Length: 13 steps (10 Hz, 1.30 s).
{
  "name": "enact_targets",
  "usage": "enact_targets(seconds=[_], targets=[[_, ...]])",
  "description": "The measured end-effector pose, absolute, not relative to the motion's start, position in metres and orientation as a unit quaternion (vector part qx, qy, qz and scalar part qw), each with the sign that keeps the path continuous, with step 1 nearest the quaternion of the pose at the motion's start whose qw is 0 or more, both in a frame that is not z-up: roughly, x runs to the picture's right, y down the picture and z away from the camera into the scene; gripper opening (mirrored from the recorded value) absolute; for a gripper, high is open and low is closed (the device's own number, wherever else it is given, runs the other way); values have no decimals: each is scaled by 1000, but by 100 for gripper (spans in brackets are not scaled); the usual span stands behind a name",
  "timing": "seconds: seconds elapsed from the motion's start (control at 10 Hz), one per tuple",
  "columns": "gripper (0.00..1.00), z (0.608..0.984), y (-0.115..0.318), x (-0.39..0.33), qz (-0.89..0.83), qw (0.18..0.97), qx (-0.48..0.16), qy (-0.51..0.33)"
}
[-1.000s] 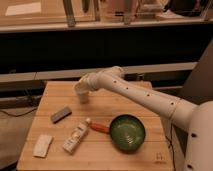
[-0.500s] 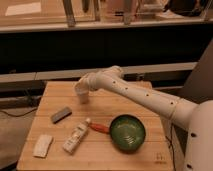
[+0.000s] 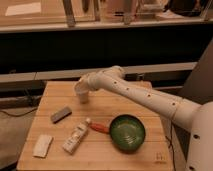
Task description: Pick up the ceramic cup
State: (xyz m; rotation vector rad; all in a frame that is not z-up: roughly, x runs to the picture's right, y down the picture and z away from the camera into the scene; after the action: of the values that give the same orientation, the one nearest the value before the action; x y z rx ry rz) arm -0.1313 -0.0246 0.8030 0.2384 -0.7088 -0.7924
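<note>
Camera view, the grasp step of the pick. The ceramic cup [image 3: 81,95] is standing upright near the back-left corner of the wooden table [image 3: 100,158], well apart from the other items. The white arm [image 3: 145,97] is reaching across from the right, and the gripper [image 3: 84,84] is sitting at the cup's rim and upper right side, seemingly touching it. The wrist is covering the contact, so it cannot be told whether the gripper is apart or clamped on the cup. The cup's base appears to be resting on the wood, so the lift is judged not yet begun. To do this step well, the gripper should be closing squarely on the cup's wall, low enough that the slight taper is not squeezing the cup downward and out of the hold. A firm hold should be confirmed before rising, and the rise should be going straight up, without any sideways drag that might tip so small a cup. The grey block [image 3: 61,114], the white labelled bottle [image 3: 75,139], the orange-red object [image 3: 100,128] just beside it, the green pan [image 3: 127,133] and the white packet [image 3: 43,145] are all lying nearer the front, out of the lifting path.
</note>
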Motion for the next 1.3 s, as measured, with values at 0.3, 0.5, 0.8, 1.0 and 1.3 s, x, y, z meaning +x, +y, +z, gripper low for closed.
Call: enact_targets(seconds=[0.3, 0.5, 0.8, 1.0, 1.3], targets=[[80, 797, -28, -127, -373, 856, 121, -337], [80, 794, -30, -124, -374, 858, 118, -333], [80, 792, -31, -121, -376, 862, 96, -326], [80, 797, -31, -117, -359, 867, 77, -336], [80, 805, -31, -113, -324, 869, 47, -371]])
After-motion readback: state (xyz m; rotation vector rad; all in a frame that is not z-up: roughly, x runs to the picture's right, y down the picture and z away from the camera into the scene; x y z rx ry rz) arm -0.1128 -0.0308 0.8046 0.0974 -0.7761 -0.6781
